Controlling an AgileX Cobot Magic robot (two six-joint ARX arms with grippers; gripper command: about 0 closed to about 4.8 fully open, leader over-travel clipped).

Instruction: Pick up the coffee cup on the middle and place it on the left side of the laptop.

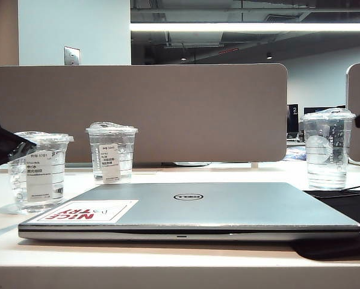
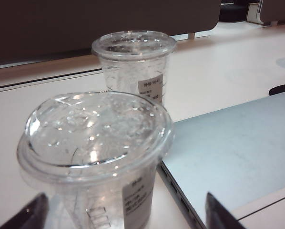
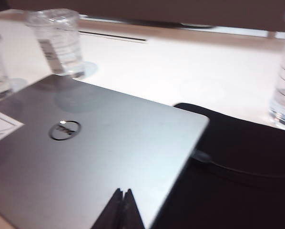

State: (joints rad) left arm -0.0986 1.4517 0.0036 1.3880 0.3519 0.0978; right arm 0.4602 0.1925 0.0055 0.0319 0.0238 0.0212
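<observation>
The coffee cup (image 1: 40, 171) is seen upright on the tabletop (image 1: 168, 265), just beside the left edge of the closed Dell laptop (image 1: 228, 208). The left gripper (image 2: 123, 212) is spread wide on either side of the cup, its fingers (image 2: 218, 214) clear of it. The right gripper (image 3: 123, 210) is closed, poised above the laptop lid

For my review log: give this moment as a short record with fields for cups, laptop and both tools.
coffee cup: upright, lidded, left of the laptop's sticker corner
second short cup: upright, farther back
tall cup: upright, far right
laptop: closed, Dell logo up
left tool: open, fingers either side of the coffee cup, not gripping
right tool: shut, over the laptop
</observation>
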